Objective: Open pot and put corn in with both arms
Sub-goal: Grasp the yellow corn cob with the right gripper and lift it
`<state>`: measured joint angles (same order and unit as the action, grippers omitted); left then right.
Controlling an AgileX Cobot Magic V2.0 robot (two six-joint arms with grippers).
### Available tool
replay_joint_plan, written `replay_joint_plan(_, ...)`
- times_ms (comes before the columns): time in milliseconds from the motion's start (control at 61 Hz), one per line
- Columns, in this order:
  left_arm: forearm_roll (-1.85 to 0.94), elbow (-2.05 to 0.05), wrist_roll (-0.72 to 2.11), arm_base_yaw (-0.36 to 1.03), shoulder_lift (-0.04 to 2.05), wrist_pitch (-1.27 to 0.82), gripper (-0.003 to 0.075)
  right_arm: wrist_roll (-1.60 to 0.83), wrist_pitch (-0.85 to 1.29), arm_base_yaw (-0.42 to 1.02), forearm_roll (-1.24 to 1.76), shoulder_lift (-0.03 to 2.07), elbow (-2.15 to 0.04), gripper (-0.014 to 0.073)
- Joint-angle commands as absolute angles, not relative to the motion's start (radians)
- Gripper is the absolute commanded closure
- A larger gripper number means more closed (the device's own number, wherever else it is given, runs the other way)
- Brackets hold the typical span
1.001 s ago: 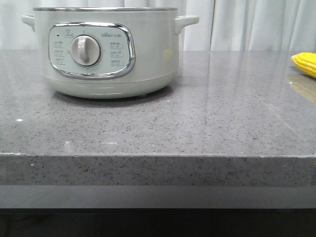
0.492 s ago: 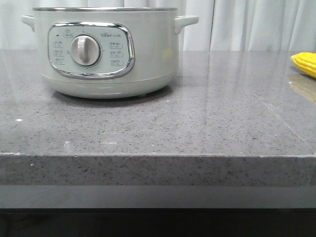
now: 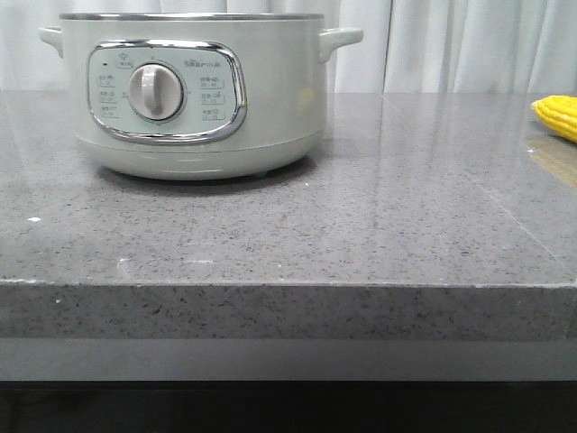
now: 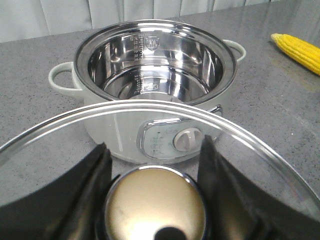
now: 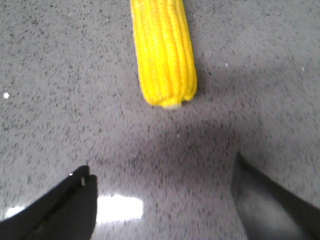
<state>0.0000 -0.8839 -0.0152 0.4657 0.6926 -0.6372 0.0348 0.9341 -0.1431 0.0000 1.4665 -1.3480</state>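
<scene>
While the corn (image 5: 163, 50) lies flat, the right fingers (image 5: 75, 200) hover near, apart.

left pincer (image 4: 152, 200): two matte black fingers (image 4: 75, 200), broad and wedge-shaped, flat inner faces, no markings or cables in frame. right pincer (image 5: 165, 205): same black plastic look, fingers (image 5: 60, 210) taper to blunt tips, one small pale speck near a tip (screw or glint, can't tell). arms don't show in the front view; nothing else of the body visible.
</scene>
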Motion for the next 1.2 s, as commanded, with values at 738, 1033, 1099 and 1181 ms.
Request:
replay_joint_plan(738, -0.005, -0.926, -0.015, 0.472, 0.688, -0.497, 0.05, -0.106, 1.064, -0.15, 0.01, 1.955, -1.896, -0.0051)
replay_joint_plan(1033, -0.005, -0.926, -0.015, 0.472, 0.688, -0.497, 0.05, -0.112, 1.089, -0.15, 0.023, 2.0, -1.914, 0.0071)
replay_joint_plan(1099, -0.005, -0.926, -0.015, 0.472, 0.688, -0.497, 0.05, -0.114, 1.091, -0.15, 0.027, 2.0, -1.914, 0.0196)
replay_joint_plan(1181, -0.005, -0.926, -0.015, 0.472, 0.688, -0.497, 0.05, -0.114, 1.095, -0.15, 0.036, 2.0, -1.917, 0.0276)
